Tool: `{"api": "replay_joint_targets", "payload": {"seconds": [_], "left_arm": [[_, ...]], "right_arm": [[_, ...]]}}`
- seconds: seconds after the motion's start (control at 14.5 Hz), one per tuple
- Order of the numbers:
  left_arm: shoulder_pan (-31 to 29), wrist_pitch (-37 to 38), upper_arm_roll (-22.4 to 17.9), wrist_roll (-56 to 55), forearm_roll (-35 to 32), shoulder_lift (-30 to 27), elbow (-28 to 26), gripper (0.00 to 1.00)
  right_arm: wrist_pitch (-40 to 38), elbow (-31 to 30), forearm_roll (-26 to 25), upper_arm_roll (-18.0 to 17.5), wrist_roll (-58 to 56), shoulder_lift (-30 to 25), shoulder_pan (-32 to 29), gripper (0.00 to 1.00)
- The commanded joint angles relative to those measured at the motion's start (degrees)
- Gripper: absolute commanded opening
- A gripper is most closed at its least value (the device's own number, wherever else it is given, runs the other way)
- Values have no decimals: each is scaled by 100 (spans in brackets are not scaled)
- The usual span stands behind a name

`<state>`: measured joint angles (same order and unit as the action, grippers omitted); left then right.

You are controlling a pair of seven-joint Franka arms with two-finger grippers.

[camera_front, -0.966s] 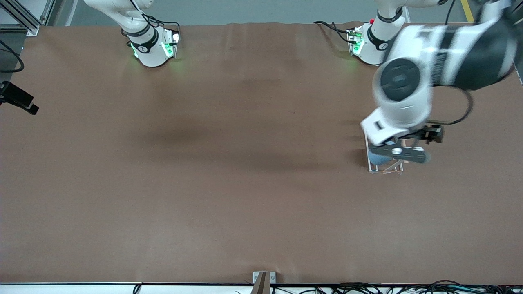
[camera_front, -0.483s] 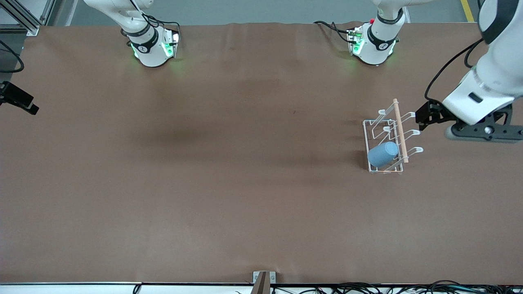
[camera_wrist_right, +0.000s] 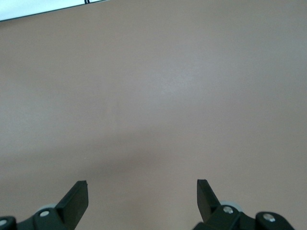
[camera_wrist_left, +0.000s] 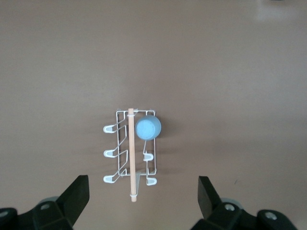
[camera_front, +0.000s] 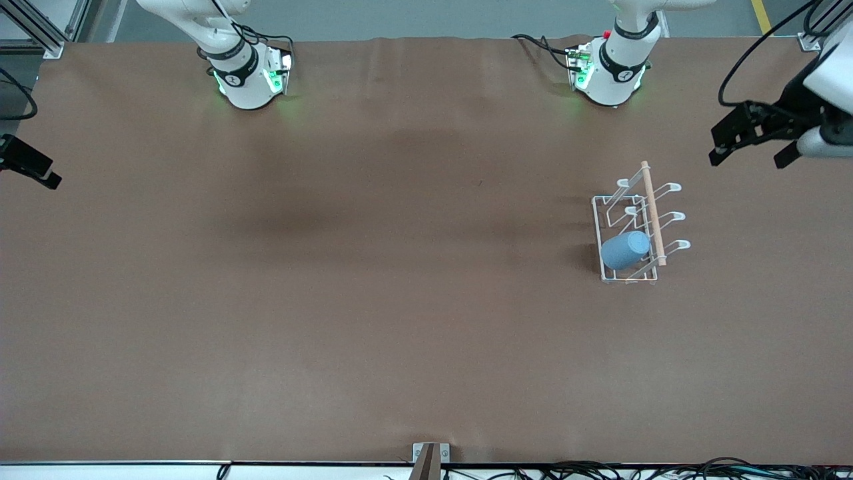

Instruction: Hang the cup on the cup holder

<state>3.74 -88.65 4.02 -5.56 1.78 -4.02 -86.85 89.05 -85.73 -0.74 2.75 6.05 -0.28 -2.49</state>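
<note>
Brown matte cloth is covering the desk [camera_front: 373,300], where the cup [camera_front: 625,251] is being carried on the cup holder [camera_front: 630,230].

The plain light-blue cylinder is being propped tilted over 1 white wire prong beside the wooden rod; the left claw [camera_front: 750,137] is being held released above the desk's left-arm end, the right claw [camera_wrist_right: 142,194] released over bare cloth.

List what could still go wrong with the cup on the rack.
1. The cup sits tilted on just one prong of the cup holder, near its end closest to the front camera; a knock could slide it off.
2. The left hand, open, is up off to the side of the rack; a low return could clip the wooden rod.
</note>
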Motion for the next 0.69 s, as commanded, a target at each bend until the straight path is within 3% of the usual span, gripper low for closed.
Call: {"api": "replay_joint_targets", "payload": {"seconds": [0.0,0.28,0.48,0.62], "left_arm": [[100,-56,-77,-68,33,-187,-219,100],[249,364,-59,-103,-530,322,395,100],[206,383,-112,-575,-277,289,406,100],[232,392,-576,-657,320,253,292,100]], "right_arm": [[7,4,101,-3,1,-7,-67,100],[8,4,101,-3,1,-7,-85,100],[34,4,92,-3,-8,2,-85,100],[8,4,57,-3,-8,-7,-76,100]]}}
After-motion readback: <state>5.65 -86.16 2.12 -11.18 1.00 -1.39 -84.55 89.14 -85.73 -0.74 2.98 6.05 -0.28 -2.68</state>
